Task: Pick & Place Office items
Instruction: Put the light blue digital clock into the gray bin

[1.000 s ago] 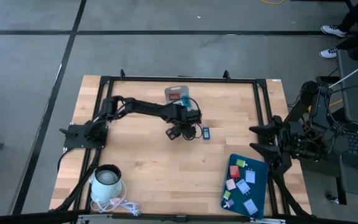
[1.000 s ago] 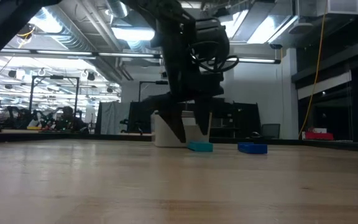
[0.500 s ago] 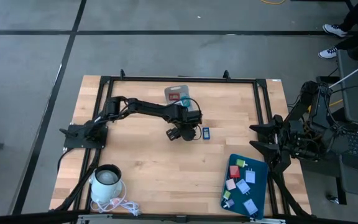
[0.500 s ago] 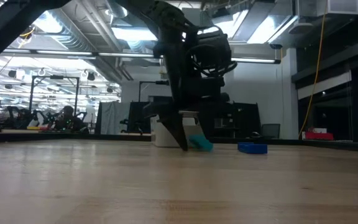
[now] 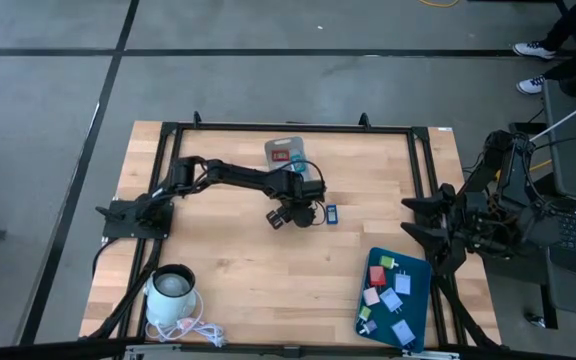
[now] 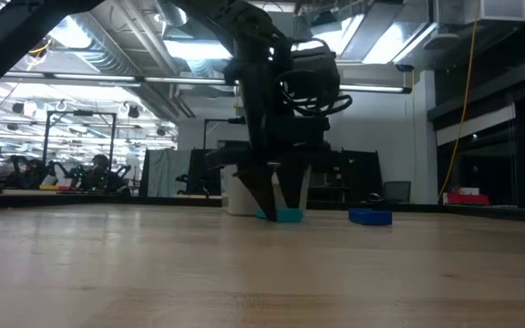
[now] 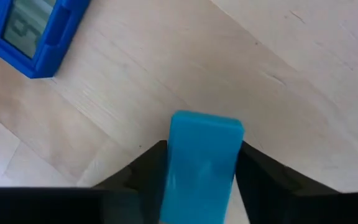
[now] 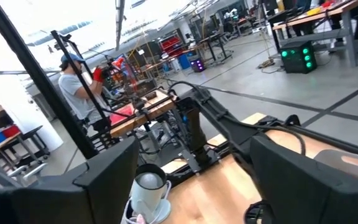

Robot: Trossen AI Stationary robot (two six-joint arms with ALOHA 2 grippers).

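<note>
Now left hand (image 7: pixel 199 186) straddles teal piece (image 7: pixel 201 162) (mid-table, edges far).

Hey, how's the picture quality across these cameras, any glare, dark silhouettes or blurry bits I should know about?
Low view: bright ceiling lights behind leave the left gripper a dark silhouette over the teal piece. Left wrist view: that piece fills the near field, soft-edged, between dark fingers. Right wrist view: the room looks washed out and hazy. High view: evenly lit, small items on the dark-teal tray tiny.

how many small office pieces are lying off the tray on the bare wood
2: a teal flat block between the left gripper's fingers mid-table, and a dark blue rectangular piece just beside it. Others may hide under the arm.
</note>
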